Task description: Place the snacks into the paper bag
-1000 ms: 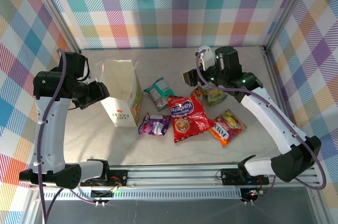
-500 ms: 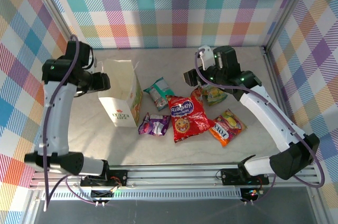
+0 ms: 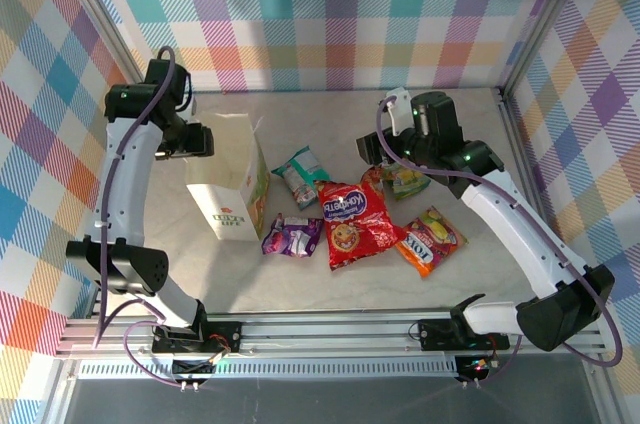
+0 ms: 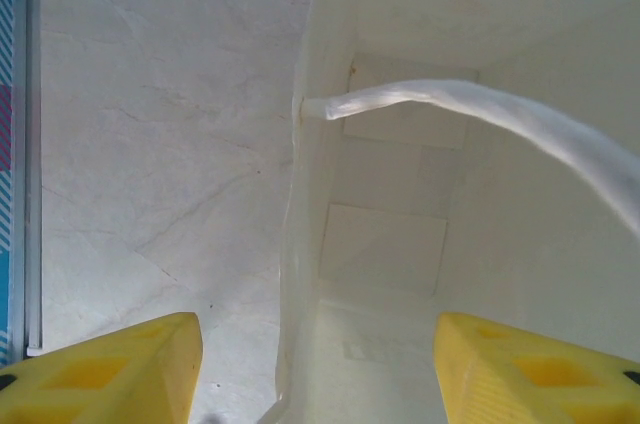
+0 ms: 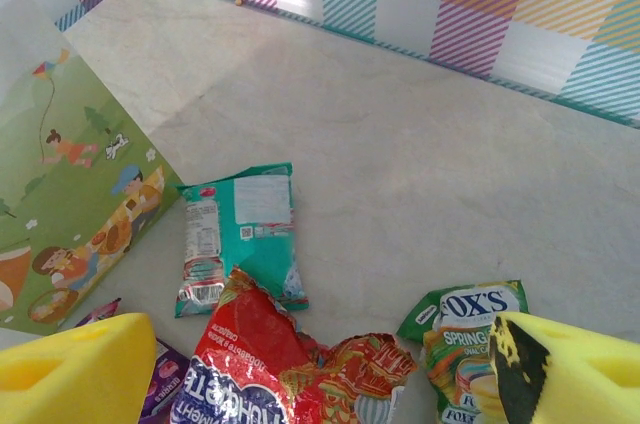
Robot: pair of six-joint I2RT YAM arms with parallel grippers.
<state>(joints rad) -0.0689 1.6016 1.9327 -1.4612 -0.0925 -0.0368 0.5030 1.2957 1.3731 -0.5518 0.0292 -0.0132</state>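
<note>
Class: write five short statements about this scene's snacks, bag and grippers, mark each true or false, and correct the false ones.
1. The paper bag stands upright with its mouth open. True.
2. The red packet is inside the bag. False: it lies on the table.
3. The left gripper straddles the bag's wall, one finger inside. True.
4. The right gripper holds the green packet. False: its jaws are open and empty, above the packets.
5. The orange packet lies nearest the bag. False: the purple packet and teal packet lie nearer.
</note>
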